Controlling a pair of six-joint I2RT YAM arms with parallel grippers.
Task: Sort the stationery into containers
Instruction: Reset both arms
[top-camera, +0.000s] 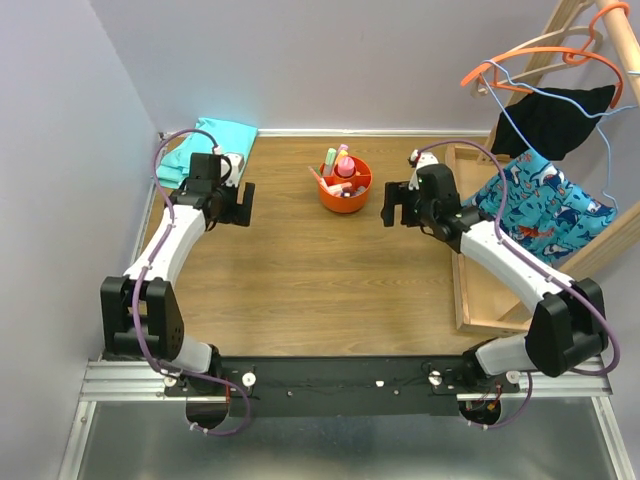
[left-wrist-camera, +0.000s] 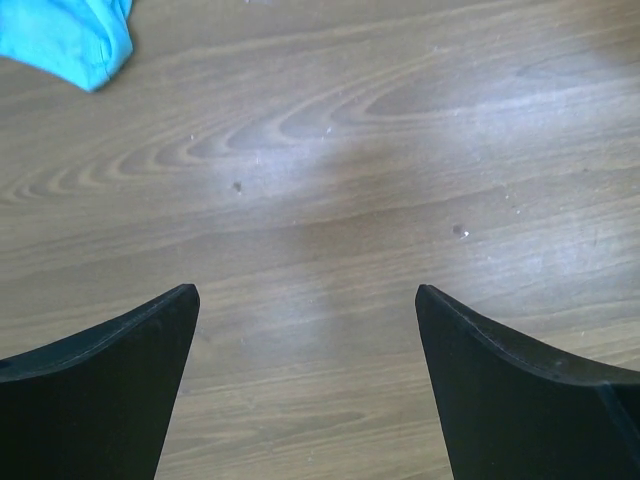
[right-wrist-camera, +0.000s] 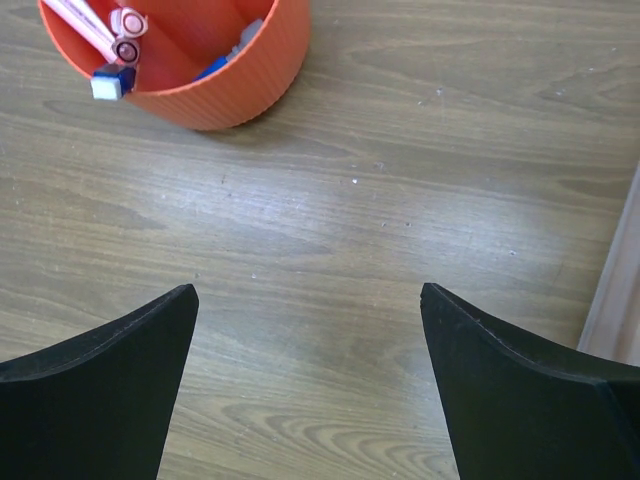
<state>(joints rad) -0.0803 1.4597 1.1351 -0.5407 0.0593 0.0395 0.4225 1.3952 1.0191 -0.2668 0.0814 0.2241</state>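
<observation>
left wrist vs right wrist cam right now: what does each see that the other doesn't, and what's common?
Left wrist only: a corner of the teal cloth at top left.
Right wrist only: the orange organiser at top left with markers in it, and the wooden tray edge at far right.
Both: the bare wooden table, plus each arm's own dark fingers spread wide, left fingers and right fingers, with nothing between them.
</observation>
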